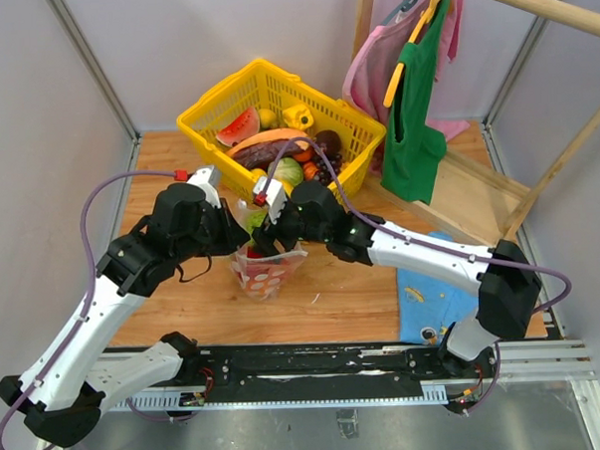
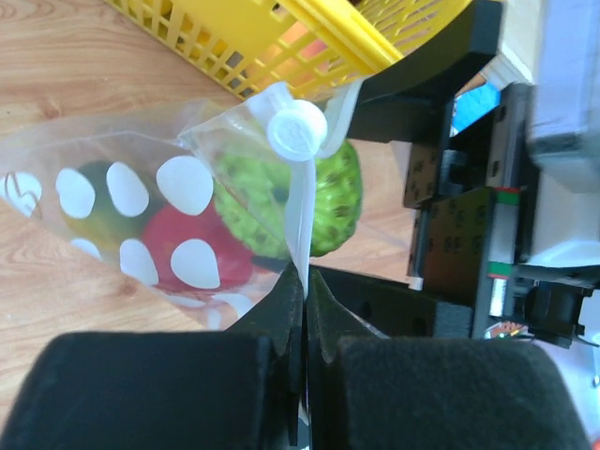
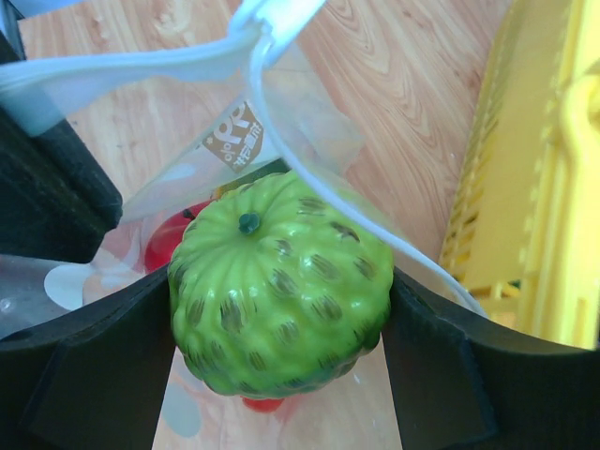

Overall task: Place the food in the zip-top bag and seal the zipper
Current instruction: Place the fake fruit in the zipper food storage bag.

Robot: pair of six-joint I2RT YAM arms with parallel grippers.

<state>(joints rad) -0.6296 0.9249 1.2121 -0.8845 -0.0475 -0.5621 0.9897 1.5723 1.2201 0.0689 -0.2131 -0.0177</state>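
We are bagging the green fruit [image 3: 281, 281] at the middle of the desk [image 1: 343, 293].
Our left fingers [image 2: 278, 311] are pinching the zipper [image 2: 302, 202], and our right fingers [image 3: 94, 366] are gripping the green fruit in the mouth of the zip-top bag [image 2: 122, 187]. We are aiming to release only below the rim, with the left pinch firm.

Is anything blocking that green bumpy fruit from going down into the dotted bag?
Nothing visible does. The left fingers hold the rim of the bag up, and the green fruit sits at its mouth.

clear white-dotted zip-top bag [image 2: 183, 183], green dark-speckled fruit [image 3: 281, 291], yellow mesh basket [image 2: 234, 42], blue cloth [image 1: 438, 299]
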